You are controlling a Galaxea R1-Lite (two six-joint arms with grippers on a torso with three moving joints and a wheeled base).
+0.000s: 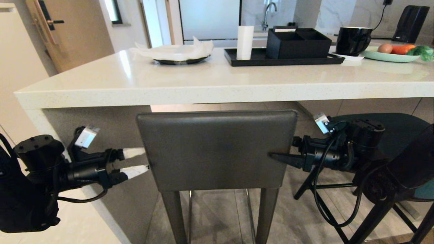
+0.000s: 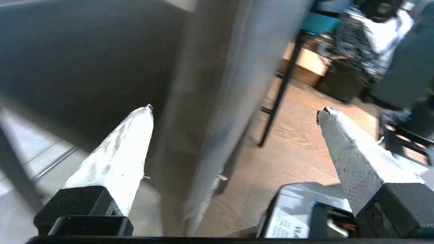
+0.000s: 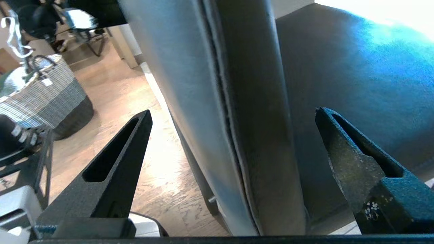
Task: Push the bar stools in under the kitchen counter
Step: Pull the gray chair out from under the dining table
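Head view: kitchen counter [image 1: 217,84], thick glossy white top, runs across the frame. On it, from the robot's left: a dark plate [image 1: 181,61] with crumpled white paper [image 1: 176,51]; a black tray [image 1: 257,59] bearing a white cylinder [image 1: 244,42] and a black divided box [image 1: 298,42]; a black mug [image 1: 352,40]; a pale green plate [image 1: 390,57] with vegetables. A sink tap [image 1: 269,13] stands on the far worktop behind, a wooden door [image 1: 67,30] at far left.

Grey bar stool [image 1: 217,149] stands directly before the counter, its boxy backrest just below the slab edge, seat part under the overhang, square grey legs on pale tile. Counter's grey end panel [image 1: 112,135] lies close beside the stool on the robot's left. Teal bar stool [image 1: 400,135] with black legs sits to the right, its seat partly under the counter, largely hidden behind the right arm.

Left gripper [image 1: 144,160], white-wrapped fingers, spread wide at the left edge of the grey backrest; tips at or touching that edge, contact not certain. Left wrist view: backrest edge [image 2: 210,112] runs between the two fingers [image 2: 118,162], neither pressing on it.

Right gripper [image 1: 276,156], black fingers, at the backrest's right edge. Right wrist view: backrest edge [image 3: 244,118] stands in the gap between the parted fingers [image 3: 112,173], one behind it, one on the seat side. Released, grasping nothing. A woven basket [image 3: 40,98] on wood floor beyond.
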